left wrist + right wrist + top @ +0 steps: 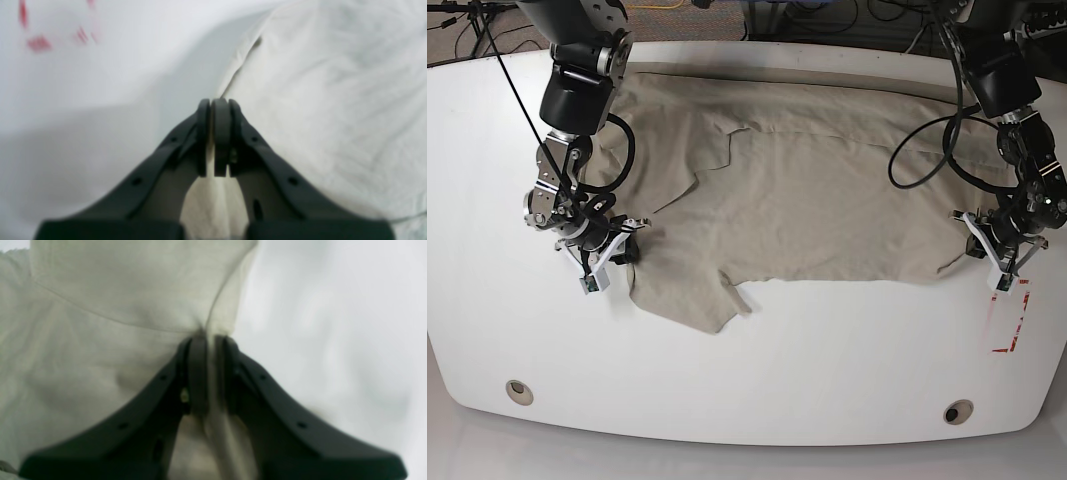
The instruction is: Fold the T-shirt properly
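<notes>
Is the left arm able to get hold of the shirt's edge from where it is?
Yes, it looks so: the left gripper is already shut on the edge of the T-shirt, with cloth pinched between its jaws. Nothing blocks it on the white table.

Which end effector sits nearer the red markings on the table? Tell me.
Left. The left end effector grips the T-shirt edge just above the red markings; the right end effector holds the shirt at the table's other end.
</notes>
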### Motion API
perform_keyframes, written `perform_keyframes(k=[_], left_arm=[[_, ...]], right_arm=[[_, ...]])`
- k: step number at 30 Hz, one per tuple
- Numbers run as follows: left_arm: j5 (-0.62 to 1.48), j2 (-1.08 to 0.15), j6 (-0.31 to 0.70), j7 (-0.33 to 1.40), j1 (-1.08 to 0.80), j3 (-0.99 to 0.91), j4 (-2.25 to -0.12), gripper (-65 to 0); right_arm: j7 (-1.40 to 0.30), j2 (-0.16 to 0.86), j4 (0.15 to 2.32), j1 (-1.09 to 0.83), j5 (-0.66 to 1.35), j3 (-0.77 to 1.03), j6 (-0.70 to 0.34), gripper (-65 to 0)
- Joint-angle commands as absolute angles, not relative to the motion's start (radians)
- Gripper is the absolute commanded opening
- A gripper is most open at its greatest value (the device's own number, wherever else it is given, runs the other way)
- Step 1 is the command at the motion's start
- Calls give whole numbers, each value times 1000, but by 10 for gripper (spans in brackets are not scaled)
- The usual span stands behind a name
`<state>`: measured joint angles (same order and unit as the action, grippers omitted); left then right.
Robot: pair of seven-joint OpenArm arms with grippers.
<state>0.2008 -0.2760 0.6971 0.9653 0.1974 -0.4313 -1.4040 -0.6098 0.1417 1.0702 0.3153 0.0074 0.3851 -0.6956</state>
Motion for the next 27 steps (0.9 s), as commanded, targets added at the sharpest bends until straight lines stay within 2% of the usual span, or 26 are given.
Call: perform_keyframes(k=[1,14,20,27], left_arm=[[214,-292,698,949,193,-394,-1498,-639],[214,-291,698,992,54,-254,-1744,-617],[214,-292,698,992,-25,-214,-1844,-524],[214,-297,698,990,-48,-214,-1853,-415]], right_arm=[[-615,150,1081,334,12,386,-698,-556],[-615,150,1081,334,12,386,-698,-556],[-615,150,1081,334,12,386,-698,-556],[-615,150,1081,334,12,386,-698,-556]])
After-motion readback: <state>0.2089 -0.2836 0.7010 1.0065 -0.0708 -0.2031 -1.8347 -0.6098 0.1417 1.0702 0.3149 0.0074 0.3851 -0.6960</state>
